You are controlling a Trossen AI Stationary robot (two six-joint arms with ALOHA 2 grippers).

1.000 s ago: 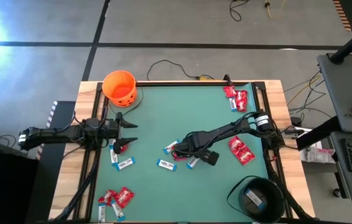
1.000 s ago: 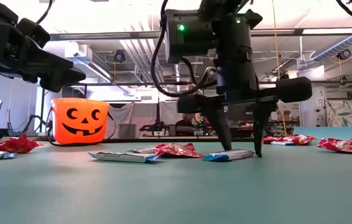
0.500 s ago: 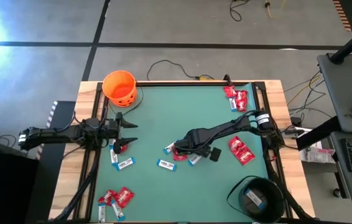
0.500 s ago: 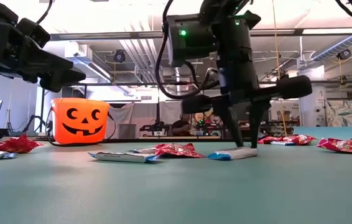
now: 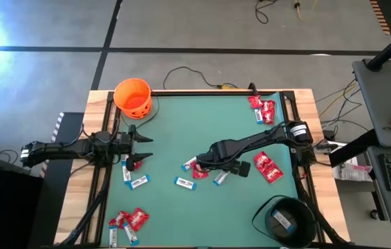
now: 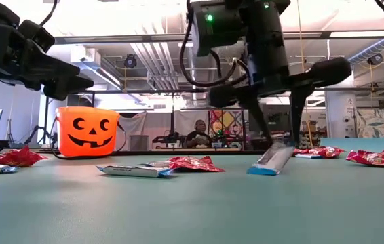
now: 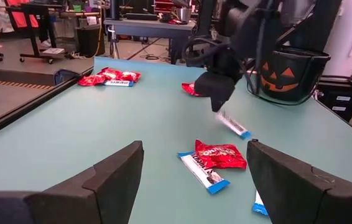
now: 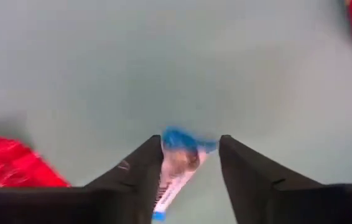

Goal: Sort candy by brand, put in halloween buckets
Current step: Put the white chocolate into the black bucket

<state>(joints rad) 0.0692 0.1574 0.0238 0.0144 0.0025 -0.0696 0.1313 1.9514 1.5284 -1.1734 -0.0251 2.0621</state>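
My right gripper (image 6: 279, 139) stands over the table's middle, shut on a slim blue-and-white bar (image 6: 271, 160); the bar also shows in the right wrist view (image 8: 177, 163) and the high view (image 5: 220, 178). My left gripper (image 5: 147, 147) is open and empty near the table's left edge, above a red packet (image 5: 133, 164). The orange bucket (image 5: 133, 97) stands at the far left corner. The black bucket (image 5: 285, 220) stands at the near right with a bar inside. More bars (image 5: 184, 182) and red packets (image 5: 268, 167) lie flat on the mat. My right gripper pinches the bar between its two fingers near the bar's upper end (image 6: 281, 146), on its two long sides (image 8: 175, 168). The fingers come from above, pointing down. The bar hangs tilted below them; whether its lower blue end (image 6: 258, 170) touches the mat, I cannot tell.
A red packet (image 5: 200, 173) and a bar (image 5: 190, 164) lie just left of my right gripper. A cluster of candy (image 5: 126, 221) lies at the near left corner, red packets (image 5: 261, 107) at the far right. A person (image 6: 199, 132) sits in the room behind.
My right gripper, open astride the flat bar a second ago, has shut on it and risen a little, shifting slightly toward the table's right edge. The bar has tipped up: one end is lifted between the fingers, the other stays low by the mat.
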